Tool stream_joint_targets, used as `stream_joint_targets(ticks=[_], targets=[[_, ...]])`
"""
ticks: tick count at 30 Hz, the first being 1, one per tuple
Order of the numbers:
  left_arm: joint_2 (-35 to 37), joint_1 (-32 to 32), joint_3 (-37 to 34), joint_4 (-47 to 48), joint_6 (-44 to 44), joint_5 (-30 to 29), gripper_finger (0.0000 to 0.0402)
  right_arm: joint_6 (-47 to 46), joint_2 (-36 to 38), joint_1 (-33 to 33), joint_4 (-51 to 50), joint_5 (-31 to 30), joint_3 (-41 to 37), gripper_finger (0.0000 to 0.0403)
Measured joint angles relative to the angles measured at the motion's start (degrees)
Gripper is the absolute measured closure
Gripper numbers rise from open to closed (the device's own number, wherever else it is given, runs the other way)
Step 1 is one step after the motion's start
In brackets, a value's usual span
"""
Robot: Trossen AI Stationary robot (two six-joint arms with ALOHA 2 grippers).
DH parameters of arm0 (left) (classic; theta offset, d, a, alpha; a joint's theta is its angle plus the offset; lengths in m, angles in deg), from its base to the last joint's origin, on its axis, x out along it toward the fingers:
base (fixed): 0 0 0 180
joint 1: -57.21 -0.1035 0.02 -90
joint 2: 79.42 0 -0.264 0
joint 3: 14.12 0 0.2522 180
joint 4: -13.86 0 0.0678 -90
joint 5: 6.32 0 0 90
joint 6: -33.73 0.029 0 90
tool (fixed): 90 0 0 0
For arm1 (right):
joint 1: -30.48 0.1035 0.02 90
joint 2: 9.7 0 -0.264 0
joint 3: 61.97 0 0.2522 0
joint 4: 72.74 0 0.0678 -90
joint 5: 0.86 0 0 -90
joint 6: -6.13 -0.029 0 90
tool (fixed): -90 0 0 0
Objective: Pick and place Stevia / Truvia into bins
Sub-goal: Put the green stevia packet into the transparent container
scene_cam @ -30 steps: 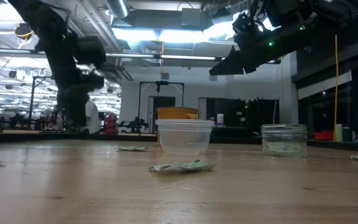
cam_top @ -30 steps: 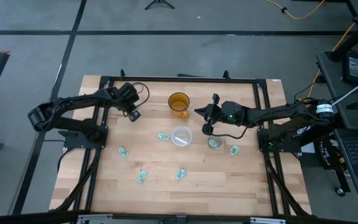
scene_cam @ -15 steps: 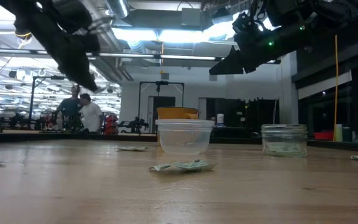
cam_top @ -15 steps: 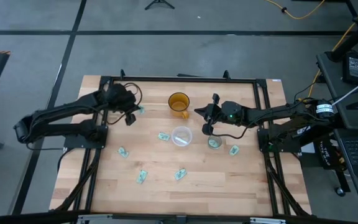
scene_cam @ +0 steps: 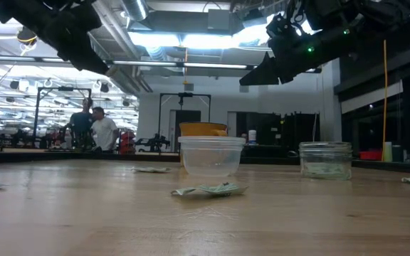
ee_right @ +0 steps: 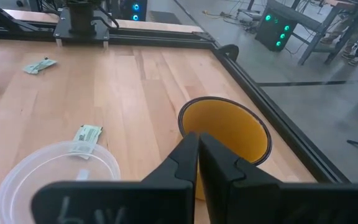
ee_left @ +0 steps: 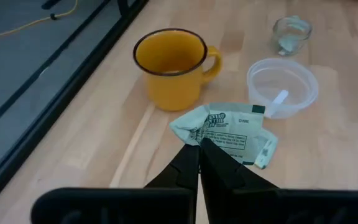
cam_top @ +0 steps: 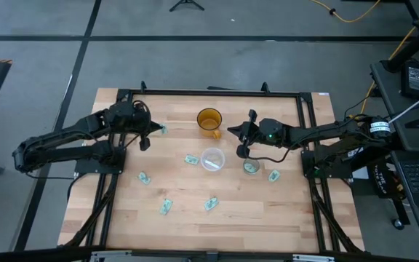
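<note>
Left gripper (ee_left: 199, 144) is pinching one packet (ee_left: 229, 132) shut; right gripper (ee_right: 197, 142) is hovering closed, empty; five packets lying loose, small jar (cam_top: 251, 167) partly filled.

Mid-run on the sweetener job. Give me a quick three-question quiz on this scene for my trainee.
1. True or false: the amber mug lies on its side.
2. The left gripper is: A wide open; B shut; C out of view.
3. In the high view, how many packets show outside the clear cup and small jar?
Key: 1 false, it stands upright; 2 B; 3 six.
</note>
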Motion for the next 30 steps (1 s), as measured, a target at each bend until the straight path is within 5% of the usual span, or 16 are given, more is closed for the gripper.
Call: stream_joint_targets(ticks=[6,21,30], targets=[[-0.2,2.4,0.0,-1.1,-0.7,0.0,0.0398,0.0,0.0,0.0,0.0,0.1,0.0,0.0384],[-1.1,9.2,-7.2,-20.8,-5.2,-0.4,0.0398,-0.1,0.0,0.0,-0.5,2.0,0.0,0.0384],[-10.1,16.2,-7.9,-28.6,-7.7,-7.1,0.0398,-0.2,0.0,0.0,-1.2,2.0,0.0,0.0384]])
